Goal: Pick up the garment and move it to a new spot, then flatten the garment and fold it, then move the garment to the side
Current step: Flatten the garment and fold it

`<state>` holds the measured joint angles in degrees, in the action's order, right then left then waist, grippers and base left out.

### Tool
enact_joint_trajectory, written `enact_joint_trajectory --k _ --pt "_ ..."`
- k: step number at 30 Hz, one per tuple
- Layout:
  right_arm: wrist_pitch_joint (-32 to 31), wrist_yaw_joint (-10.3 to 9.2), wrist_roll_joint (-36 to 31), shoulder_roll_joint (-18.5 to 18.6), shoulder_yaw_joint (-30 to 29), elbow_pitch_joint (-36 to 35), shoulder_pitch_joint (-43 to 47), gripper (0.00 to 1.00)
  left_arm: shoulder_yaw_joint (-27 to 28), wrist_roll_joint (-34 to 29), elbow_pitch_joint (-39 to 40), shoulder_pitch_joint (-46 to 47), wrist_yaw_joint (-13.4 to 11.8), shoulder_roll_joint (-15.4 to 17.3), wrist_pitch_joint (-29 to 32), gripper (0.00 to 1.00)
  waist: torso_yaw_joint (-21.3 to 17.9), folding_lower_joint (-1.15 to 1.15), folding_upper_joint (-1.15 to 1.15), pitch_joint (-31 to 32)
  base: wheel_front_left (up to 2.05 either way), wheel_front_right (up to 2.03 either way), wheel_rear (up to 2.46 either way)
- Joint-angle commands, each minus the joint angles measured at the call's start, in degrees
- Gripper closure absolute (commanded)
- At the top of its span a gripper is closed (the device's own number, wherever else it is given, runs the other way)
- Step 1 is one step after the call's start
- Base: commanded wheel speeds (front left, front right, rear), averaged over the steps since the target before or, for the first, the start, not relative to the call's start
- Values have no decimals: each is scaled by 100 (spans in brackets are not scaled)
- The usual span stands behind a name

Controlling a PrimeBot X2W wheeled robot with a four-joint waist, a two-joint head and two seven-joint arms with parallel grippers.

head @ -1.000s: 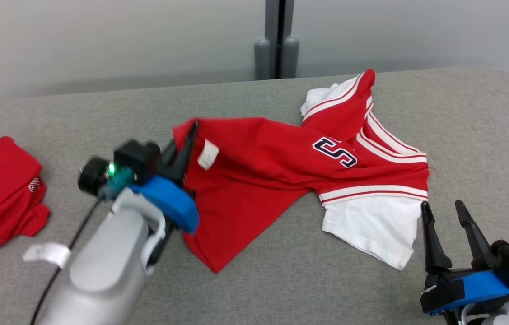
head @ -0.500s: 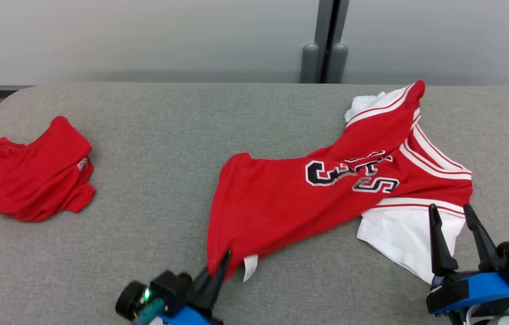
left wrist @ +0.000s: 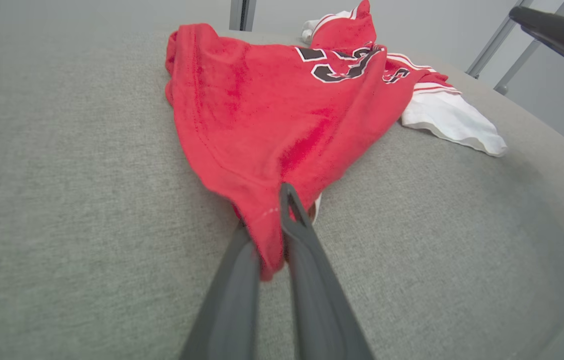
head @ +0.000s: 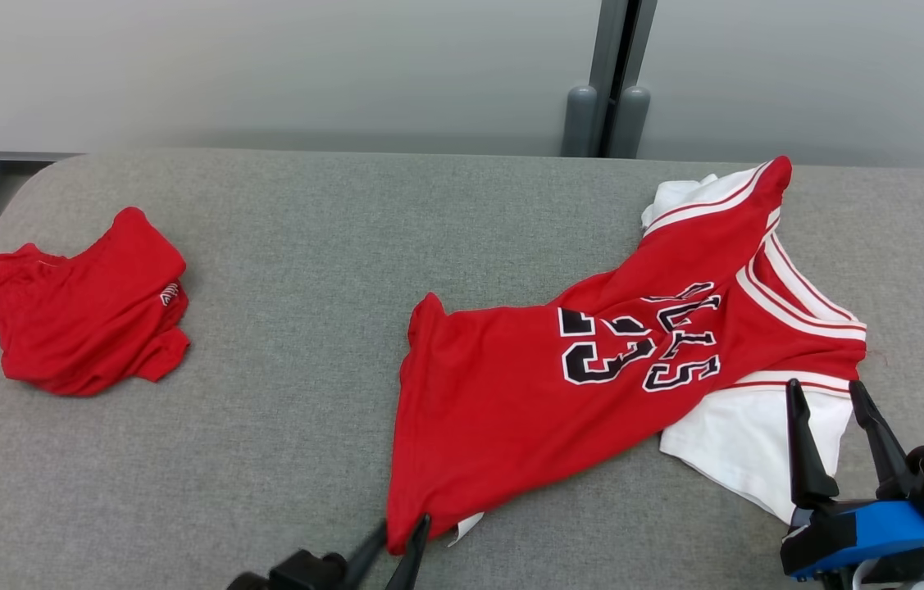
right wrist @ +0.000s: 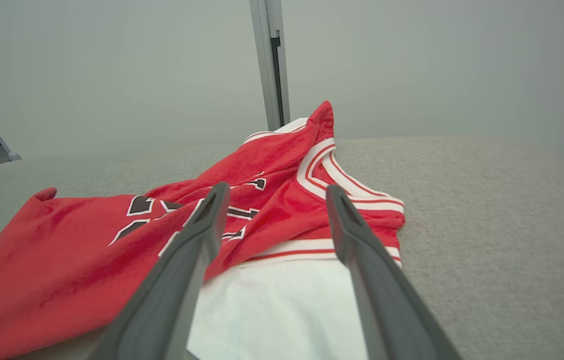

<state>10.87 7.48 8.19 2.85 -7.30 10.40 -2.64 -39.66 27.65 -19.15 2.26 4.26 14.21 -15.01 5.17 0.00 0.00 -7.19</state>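
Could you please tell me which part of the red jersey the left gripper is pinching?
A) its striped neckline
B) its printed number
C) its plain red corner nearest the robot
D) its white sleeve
C: the left gripper pinches the jersey at its near plain red corner.

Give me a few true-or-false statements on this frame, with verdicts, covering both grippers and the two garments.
1. The left gripper pinches the near corner of the jersey. True.
2. The right gripper is shut on the jersey. False: its fingers stand apart, holding nothing.
3. A second red garment lies crumpled toward the left end of the table. True.
4. The jersey is neatly folded. False: it lies spread out and wrinkled, numbers facing up.
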Motion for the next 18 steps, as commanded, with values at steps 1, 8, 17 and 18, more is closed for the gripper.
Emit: enact_joint_trajectory --k 1,8,17,18 --pt "1 3 -19 7 -19 16 83 0 116 -30 112 66 -53 60 -24 0 -15 0 0 23 0 0 0" --pt "-3 3 -40 7 -66 19 47 0 687 -161 723 353 -207 356 -21 0 -144 0 0 76 0 0 0" --pt "47 3 36 7 30 77 -64 0 1144 -112 560 1490 -206 487 74 0 -435 0 0 -34 0 0 0" --pt "51 3 41 7 47 87 -80 0 1163 -115 480 1641 -184 480 107 0 -475 0 0 -60 0 0 0"
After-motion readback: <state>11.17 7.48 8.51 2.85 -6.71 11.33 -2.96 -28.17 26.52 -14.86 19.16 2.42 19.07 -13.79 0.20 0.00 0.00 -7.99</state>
